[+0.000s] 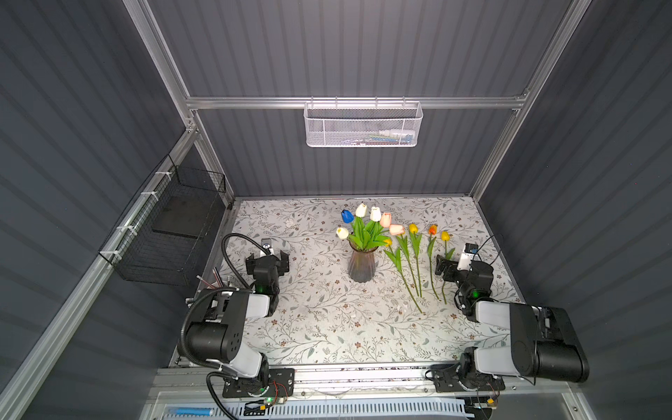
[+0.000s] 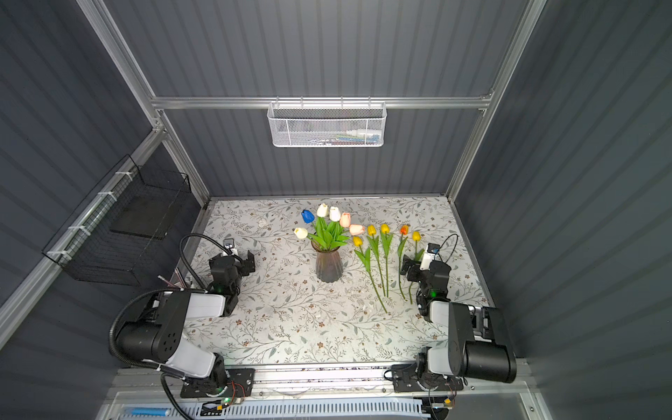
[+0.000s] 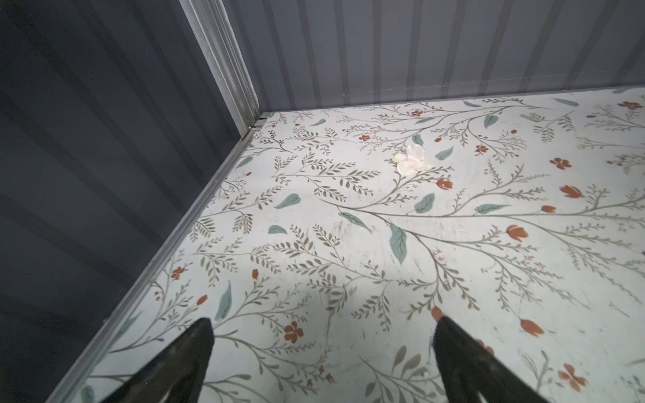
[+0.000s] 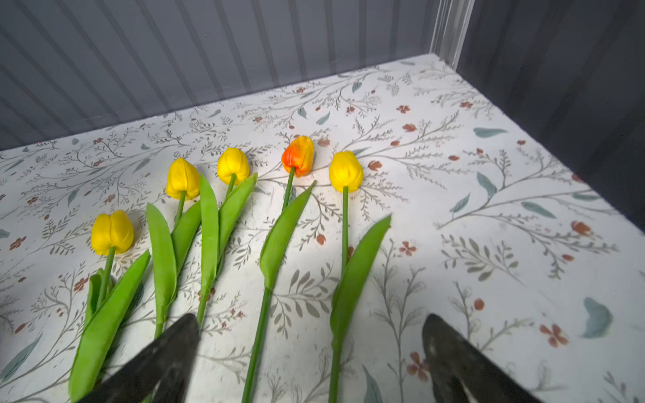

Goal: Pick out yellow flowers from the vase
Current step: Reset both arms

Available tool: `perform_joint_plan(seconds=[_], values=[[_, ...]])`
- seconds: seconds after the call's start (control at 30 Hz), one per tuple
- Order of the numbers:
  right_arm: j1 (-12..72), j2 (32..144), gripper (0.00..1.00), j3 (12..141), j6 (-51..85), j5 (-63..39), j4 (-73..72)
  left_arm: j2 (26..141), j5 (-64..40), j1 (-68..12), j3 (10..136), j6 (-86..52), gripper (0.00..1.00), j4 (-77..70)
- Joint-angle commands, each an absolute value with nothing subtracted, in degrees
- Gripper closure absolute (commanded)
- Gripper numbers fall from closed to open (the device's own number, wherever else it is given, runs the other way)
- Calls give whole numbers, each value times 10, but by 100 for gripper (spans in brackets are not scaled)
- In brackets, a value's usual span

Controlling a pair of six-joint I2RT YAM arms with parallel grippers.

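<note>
Several yellow flowers point(image 4: 181, 178) lie side by side on the table, stems toward me, right of the vase point(image 1: 361, 267); one head is orange-tinged point(image 4: 299, 155). Both top views show the row point(image 2: 384, 228). The dark ribbed vase point(image 2: 329, 267) stands mid-table and holds white, pink and blue tulips point(image 1: 367, 218). My right gripper point(image 4: 310, 316) is open at the right end of the row point(image 1: 449, 267); two stems lie on the table between its fingers, ungripped. My left gripper point(image 3: 324, 320) point(image 1: 267, 259) is open over bare table, left of the vase.
A loose white petal point(image 3: 410, 158) lies on the floral table near the back left. A white mesh basket point(image 1: 363, 125) hangs on the back wall and a black wire basket point(image 1: 171, 225) on the left wall. Grey walls close three sides.
</note>
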State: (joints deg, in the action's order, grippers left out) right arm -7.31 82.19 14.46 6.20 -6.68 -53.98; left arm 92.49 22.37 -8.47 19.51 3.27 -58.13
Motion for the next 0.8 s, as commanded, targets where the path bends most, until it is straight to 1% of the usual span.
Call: perform_joint_plan(seconds=[0.0, 0.03, 0.07, 0.13, 0.17, 0.2, 0.23, 0.27, 0.3, 0.63, 0.77], values=[[-72, 841, 1, 124, 57, -62, -687, 1006, 195, -84, 152, 43, 0, -798], [-73, 832, 1, 127, 58, -56, -662, 1001, 190, -84, 150, 40, 0, -786], [-73, 831, 1, 132, 59, -55, -653, 979, 194, -84, 154, 31, 0, -733], [-72, 844, 1, 153, 56, -69, -633, 983, 195, -80, 182, 27, 0, -691], [-73, 836, 1, 174, 56, -65, -582, 989, 191, -79, 207, 31, 0, -659], [-68, 831, 1, 187, 52, -62, -546, 982, 183, -76, 240, 27, 0, -573], [-64, 832, 1, 189, 49, -54, -549, 980, 163, -67, 267, 20, 0, -518], [-62, 839, 1, 183, 49, -51, -573, 983, 121, -42, 273, 5, 0, -517], [-62, 842, 1, 182, 50, -51, -577, 983, 106, -33, 266, 1, 0, -532], [-62, 838, 1, 180, 47, -54, -576, 983, 102, -33, 268, 2, 0, -524], [-62, 838, 1, 182, 45, -63, -572, 984, 70, -32, 275, 15, 0, -512]])
